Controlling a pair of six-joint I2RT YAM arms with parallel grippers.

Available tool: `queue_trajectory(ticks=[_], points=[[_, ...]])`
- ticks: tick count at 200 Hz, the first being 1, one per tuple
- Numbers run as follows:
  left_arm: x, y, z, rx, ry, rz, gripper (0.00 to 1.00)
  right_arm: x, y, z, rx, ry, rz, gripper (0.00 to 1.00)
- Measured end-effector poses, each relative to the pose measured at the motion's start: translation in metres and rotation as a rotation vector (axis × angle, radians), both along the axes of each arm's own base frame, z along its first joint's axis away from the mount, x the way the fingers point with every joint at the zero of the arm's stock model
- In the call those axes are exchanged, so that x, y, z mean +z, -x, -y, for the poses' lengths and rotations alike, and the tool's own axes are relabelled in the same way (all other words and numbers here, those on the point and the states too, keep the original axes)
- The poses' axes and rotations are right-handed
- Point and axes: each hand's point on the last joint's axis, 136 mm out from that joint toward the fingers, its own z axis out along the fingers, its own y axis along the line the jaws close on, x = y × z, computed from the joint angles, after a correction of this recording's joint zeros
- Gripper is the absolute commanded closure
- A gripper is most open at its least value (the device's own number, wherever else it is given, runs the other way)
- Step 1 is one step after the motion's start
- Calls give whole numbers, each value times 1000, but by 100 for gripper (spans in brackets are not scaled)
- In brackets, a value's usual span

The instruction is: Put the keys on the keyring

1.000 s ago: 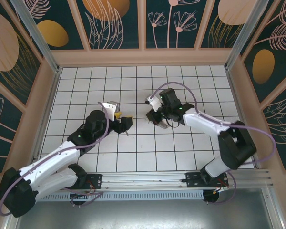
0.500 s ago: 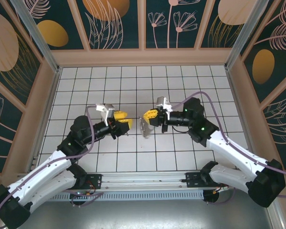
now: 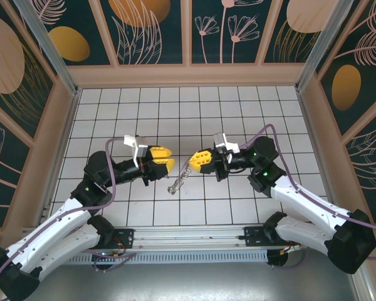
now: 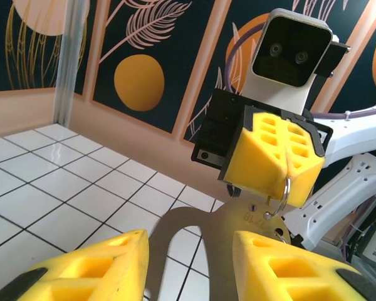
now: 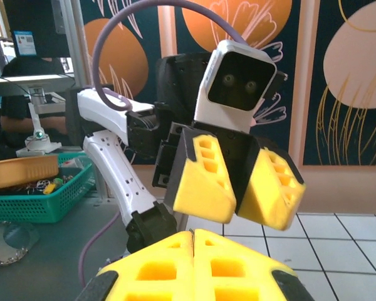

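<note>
My right gripper point(image 3: 199, 160) is clamped shut on the keyring point(image 3: 177, 180), which hangs from its pads, long axis slanting down toward the floor on my left arm's side. My left gripper point(image 3: 161, 158) faces it part-open. Its fingers point(image 4: 94, 269) are short of the flat key point(image 4: 238, 221), which dangles holed end up.

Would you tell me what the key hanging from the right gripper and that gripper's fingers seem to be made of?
Key: probably metal, pale grey with dull sheen, thin and flat.
Fingers: likely matte yellow plastic, moulded or printed with hollow cells.
</note>
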Motion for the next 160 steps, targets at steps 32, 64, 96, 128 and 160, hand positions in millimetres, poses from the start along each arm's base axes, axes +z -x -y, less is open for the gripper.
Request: queue_trajectory(ticks=[32, 64, 96, 128, 160], points=[[3, 9, 9, -51, -1, 14, 63, -1, -4, -4, 5, -5, -24, 100], [12, 23, 22, -106, -11, 68, 61, -4, -10, -8, 7, -4, -58, 100], [11, 21, 31, -109, -35, 93, 65, -1, -10, -9, 13, -15, -69, 100], [3, 13, 35, -90, -66, 96, 71, -1, -10, -9, 20, -27, -82, 100], [-1, 13, 37, -93, -80, 100, 80, -5, -12, -9, 24, -31, -100, 100]])
